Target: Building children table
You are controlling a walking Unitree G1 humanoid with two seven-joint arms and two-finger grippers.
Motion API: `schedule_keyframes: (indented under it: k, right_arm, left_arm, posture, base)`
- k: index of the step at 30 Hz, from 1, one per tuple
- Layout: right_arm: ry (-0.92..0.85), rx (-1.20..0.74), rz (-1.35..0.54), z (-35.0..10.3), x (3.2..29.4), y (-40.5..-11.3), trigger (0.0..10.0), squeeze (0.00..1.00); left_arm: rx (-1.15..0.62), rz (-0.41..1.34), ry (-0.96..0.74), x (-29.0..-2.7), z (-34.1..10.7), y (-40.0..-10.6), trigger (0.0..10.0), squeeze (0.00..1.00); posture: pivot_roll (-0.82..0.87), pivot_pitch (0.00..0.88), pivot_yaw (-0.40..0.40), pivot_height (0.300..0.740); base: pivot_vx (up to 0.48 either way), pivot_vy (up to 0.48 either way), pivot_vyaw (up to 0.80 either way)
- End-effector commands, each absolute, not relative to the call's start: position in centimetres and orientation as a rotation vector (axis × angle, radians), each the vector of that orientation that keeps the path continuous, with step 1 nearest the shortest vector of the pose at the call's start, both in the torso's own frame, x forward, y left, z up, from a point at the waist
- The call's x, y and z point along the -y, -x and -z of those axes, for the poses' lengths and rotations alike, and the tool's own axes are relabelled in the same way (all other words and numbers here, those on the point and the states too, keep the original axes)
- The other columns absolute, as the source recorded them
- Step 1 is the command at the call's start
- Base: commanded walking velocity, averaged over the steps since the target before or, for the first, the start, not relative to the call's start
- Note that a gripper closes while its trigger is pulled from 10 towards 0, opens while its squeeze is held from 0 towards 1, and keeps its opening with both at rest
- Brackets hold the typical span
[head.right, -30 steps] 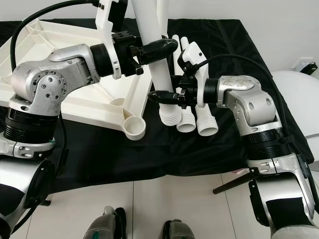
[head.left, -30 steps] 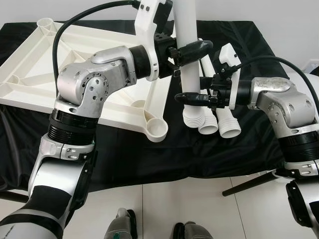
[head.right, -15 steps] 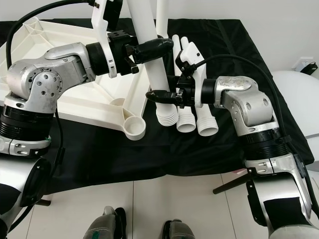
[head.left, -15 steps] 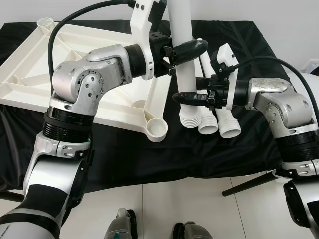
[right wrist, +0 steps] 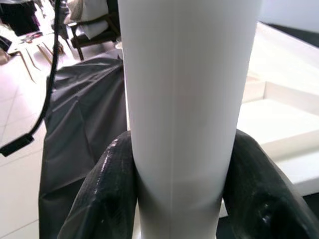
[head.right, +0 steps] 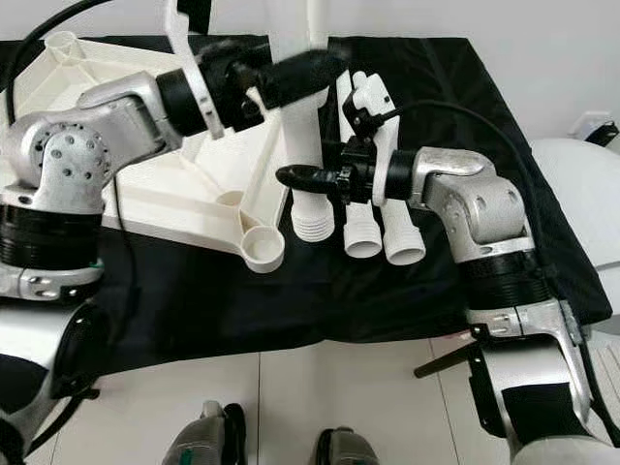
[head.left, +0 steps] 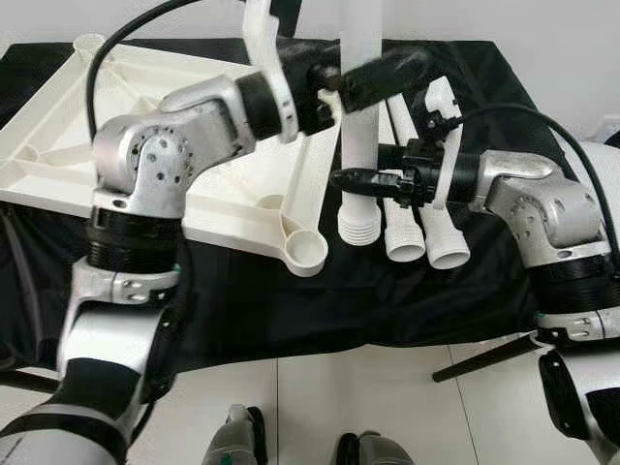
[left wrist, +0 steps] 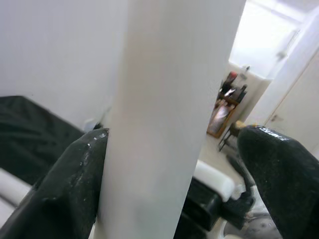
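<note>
Nearest, white floor tiles (head.left: 387, 387) are seen below the robot, and the front edge of a black cloth (head.left: 242, 300) hangs over them; a dark strip of cloth lies open between that edge and the parts. On the cloth, the corner socket (head.left: 308, 254) of the overturned white tabletop (head.left: 58, 145) is turned toward the robot, with a narrow gap of cloth between it and two spare legs (head.left: 426, 228) lying side by side, ribbed ends forward. A white table leg (head.left: 360, 145) is held upright above that gap, its ribbed lower end (head.left: 359, 228) raised over the cloth, just beside the socket and close to the spare legs; whether it touches the cloth cannot be told.

The right gripper (head.left: 360, 179) is reached across from the right, forearm level and elbow bent, and is pinched on the leg low down; in the right wrist view both black fingers (right wrist: 107, 199) are pressed against the white tube. The left gripper (head.left: 373, 70) is brought over the tabletop from a raised, bent elbow and is set around the leg higher up; in the left wrist view one finger (left wrist: 75, 174) is laid against the tube while the other stands apart from it.

Farther back, the cloth is bounded by a pale wall (head.left: 542, 39); a doorway and furniture are glimpsed in the left wrist view.
</note>
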State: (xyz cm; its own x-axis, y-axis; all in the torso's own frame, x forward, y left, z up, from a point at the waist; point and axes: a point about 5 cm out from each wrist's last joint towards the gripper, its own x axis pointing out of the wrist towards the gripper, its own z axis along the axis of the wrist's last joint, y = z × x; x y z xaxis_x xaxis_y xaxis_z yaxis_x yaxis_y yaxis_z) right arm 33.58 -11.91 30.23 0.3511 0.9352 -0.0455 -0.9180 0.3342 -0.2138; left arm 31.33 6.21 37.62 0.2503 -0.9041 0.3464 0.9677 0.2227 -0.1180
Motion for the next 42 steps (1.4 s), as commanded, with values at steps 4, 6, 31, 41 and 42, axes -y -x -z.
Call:
schedule_keyframes:
  k: [4, 6, 31, 41, 42]
  right_arm:
    - [0.166, 0.104, -1.143, -30.5, 12.1, -34.4, 0.0, 0.0]
    - [0.151, 0.117, -1.121, -30.6, 12.1, -34.6, 0.0, 0.0]
    - [-0.018, 0.262, -0.908, -32.1, 14.0, -35.9, 10.0, 0.0]
    - [-0.049, 0.378, -0.726, -31.8, 14.5, -35.3, 10.0, 0.0]
    - [-0.078, 0.392, -0.726, -31.7, 14.4, -35.0, 10.0, 0.0]
  left_arm:
    - [0.257, 1.435, 0.436, -6.2, -39.3, -29.9, 10.0, 0.0]
    - [0.256, 1.434, 0.442, -6.3, -39.3, -29.9, 10.0, 0.0]
    - [0.321, 0.651, 0.353, -13.6, -34.8, -35.8, 10.0, 0.0]
    - [0.336, 0.728, 0.045, -12.4, -31.1, -33.3, 10.0, 0.0]
    - [0.32, 0.748, 0.004, -12.1, -30.4, -32.9, 10.0, 0.0]
  posture:
    - [0.01, 0.173, -0.039, 0.74]
    - [0.01, 0.171, -0.039, 0.74]
    - [0.02, 0.194, -0.029, 0.74]
    - [0.02, 0.202, -0.029, 0.74]
    - [0.02, 0.205, -0.029, 0.74]
  base:
    - [0.0, 0.0, 0.0]
    - [0.0, 0.0, 0.0]
    - [0.0, 0.0, 0.0]
    - [0.0, 0.0, 0.0]
    - [0.0, 0.0, 0.0]
